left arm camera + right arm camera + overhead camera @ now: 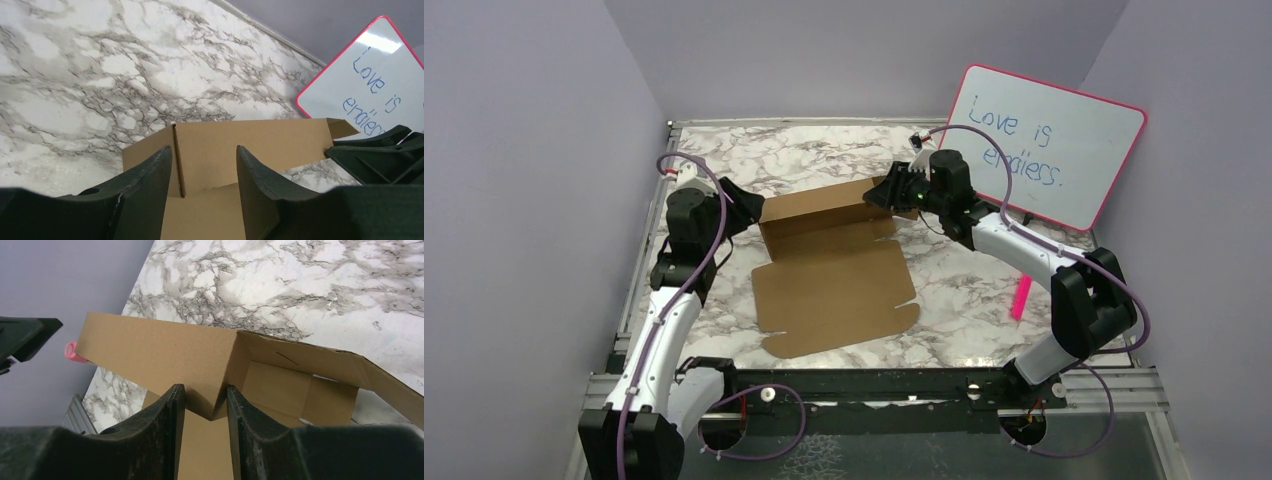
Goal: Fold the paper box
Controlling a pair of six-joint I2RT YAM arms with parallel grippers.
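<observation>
Jaws of right gripper are shown clamped on paper box corner; left gripper jaws are parted.

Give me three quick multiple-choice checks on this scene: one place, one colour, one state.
1. Where is the whiteboard?
A) far right corner, propped up
B) near left corner
C) lying flat at the near edge

2. What colour is the stick lying right of the paper box?
A) blue
B) pink
C) green

3. How is the box's rear panel?
A) lying flat
B) raised upright
C) torn off

Answers:
1 A, it leans at the far right with its writing facing in.
2 B, it shows bright pink in the top view.
3 B, it stands while the front panel lies flat on the table.
</observation>
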